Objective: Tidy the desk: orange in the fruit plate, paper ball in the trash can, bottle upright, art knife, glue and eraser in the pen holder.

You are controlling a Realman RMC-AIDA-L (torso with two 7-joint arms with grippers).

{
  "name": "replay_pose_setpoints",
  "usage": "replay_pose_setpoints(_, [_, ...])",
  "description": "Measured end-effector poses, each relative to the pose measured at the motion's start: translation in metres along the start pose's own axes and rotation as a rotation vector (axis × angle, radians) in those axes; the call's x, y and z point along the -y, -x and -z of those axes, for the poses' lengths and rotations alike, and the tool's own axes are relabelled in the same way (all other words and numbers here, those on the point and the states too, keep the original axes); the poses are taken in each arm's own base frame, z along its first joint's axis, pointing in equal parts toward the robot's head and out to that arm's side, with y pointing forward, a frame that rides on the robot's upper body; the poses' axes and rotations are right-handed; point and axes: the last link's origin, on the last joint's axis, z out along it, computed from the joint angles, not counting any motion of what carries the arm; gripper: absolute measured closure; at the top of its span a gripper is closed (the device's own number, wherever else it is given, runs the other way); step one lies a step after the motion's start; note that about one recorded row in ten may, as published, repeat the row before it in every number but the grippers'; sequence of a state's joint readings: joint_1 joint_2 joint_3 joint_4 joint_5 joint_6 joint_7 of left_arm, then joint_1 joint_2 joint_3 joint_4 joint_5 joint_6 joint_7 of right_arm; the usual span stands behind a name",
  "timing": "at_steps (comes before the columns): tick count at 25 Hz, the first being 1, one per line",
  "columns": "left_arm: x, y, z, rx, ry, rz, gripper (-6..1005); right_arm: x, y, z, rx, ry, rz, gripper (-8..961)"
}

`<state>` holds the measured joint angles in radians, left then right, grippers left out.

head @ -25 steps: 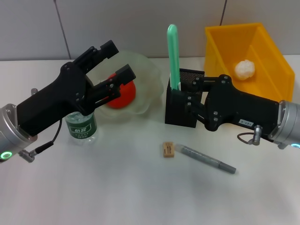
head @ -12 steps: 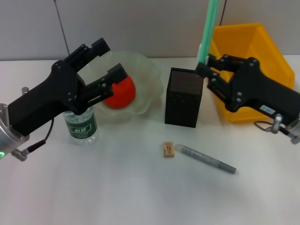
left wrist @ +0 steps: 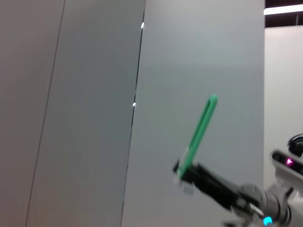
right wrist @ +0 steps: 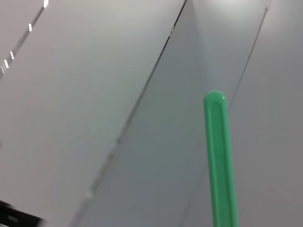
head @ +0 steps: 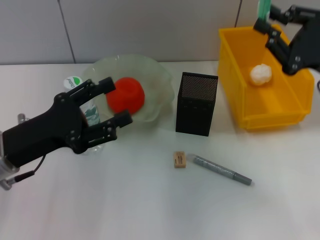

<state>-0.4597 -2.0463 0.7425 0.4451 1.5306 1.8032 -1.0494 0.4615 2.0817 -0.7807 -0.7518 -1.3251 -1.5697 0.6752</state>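
My right gripper [head: 266, 26] is raised at the far right above the yellow trash can [head: 235, 75], shut on the green art knife [head: 263, 7]. That art knife [right wrist: 220, 161] points upward, and the left wrist view shows the same art knife [left wrist: 199, 135] from afar. The paper ball [head: 261, 74] lies in the trash can. In the pale green fruit plate [head: 157, 80] sits the orange [head: 129, 94]. My left gripper [head: 120, 100] is open, in front of the upright bottle [head: 75, 83]. The black pen holder [head: 196, 104] stands mid-table. The eraser [head: 180, 159] and the grey glue stick [head: 222, 170] lie on the table.
A grey wall runs along the back of the white table [head: 150, 210]. The eraser and glue lie just in front of the pen holder, apart from both arms.
My right gripper rose from the pen holder with the art knife and swung up and right, over the trash can. My left gripper pulled back towards me, uncovering the bottle's cap.
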Motion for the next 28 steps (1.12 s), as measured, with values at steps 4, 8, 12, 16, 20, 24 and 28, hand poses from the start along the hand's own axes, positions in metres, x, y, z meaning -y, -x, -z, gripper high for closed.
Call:
replay_pose_setpoints(4, [-0.002, 0.002, 0.008, 0.006, -0.014, 0.007, 136, 0.023, 0.005, -0.004, -0.054, -0.061, 0.16, 770])
replay_pose_setpoints(8, [-0.002, 0.002, 0.021, 0.078, 0.016, 0.028, 136, 0.043, 0.017, -0.012, -0.094, -0.098, 0.356, 771])
replay_pose_setpoints(12, [-0.001, 0.007, 0.024, 0.185, 0.05, 0.004, 136, 0.047, 0.016, -0.019, -0.146, -0.09, 0.516, 771])
replay_pose_setpoints(16, [0.006, 0.018, 0.02, 0.259, 0.001, -0.023, 136, 0.05, 0.008, -0.027, -0.221, -0.066, 0.869, 771])
replay_pose_setpoints(20, [0.008, 0.022, 0.016, 0.264, -0.033, -0.033, 136, 0.052, 0.003, -0.036, -0.27, -0.031, 1.106, 771])
replay_pose_setpoints(24, [0.013, 0.027, 0.012, 0.276, -0.078, -0.051, 136, 0.044, -0.005, -0.051, -0.301, 0.056, 1.376, 771])
replay_pose_setpoints(28, [0.014, 0.032, 0.011, 0.288, -0.1, -0.076, 136, 0.036, -0.013, -0.06, -0.328, 0.15, 1.6, 771])
